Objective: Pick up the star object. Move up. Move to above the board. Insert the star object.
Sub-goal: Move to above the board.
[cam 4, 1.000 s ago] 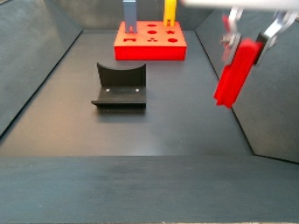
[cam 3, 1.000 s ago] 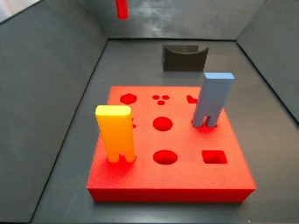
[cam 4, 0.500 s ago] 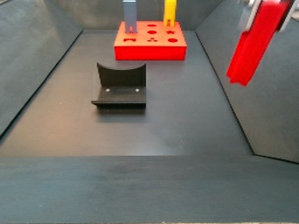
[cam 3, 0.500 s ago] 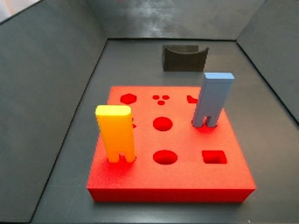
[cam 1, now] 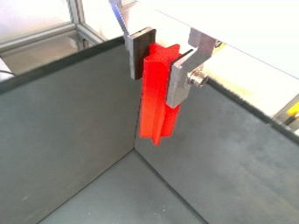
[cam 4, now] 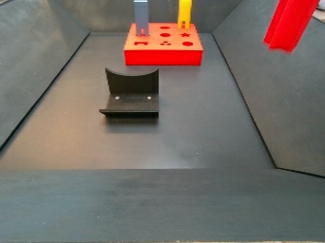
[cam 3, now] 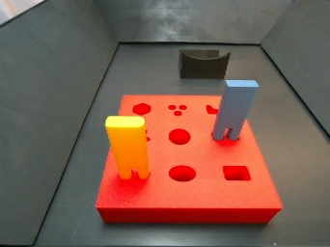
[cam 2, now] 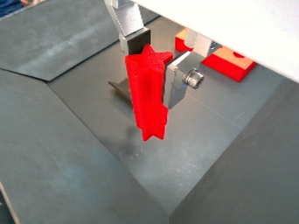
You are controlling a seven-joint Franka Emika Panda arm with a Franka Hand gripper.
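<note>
Filling the middle of a side view, the board lies flat on the dark floor, a thick red slab with round, square and small dot holes in its top. A yellow-orange peg stands upright near its 9 o'clock edge, and a blue-grey peg stands toward 2 o'clock; both sit in the board. Beyond the board at 12 o'clock, well apart from it, sits a small dark grey U-shaped block. In a side view the fixture stands on the floor between camera and board. The star object hangs high at 1 o'clock there, clear of the floor and well apart from the board. In both wrist views the pincer pinches the star object near its upper end, silver fingers pressed against its sides, the post hanging straight down.
</note>
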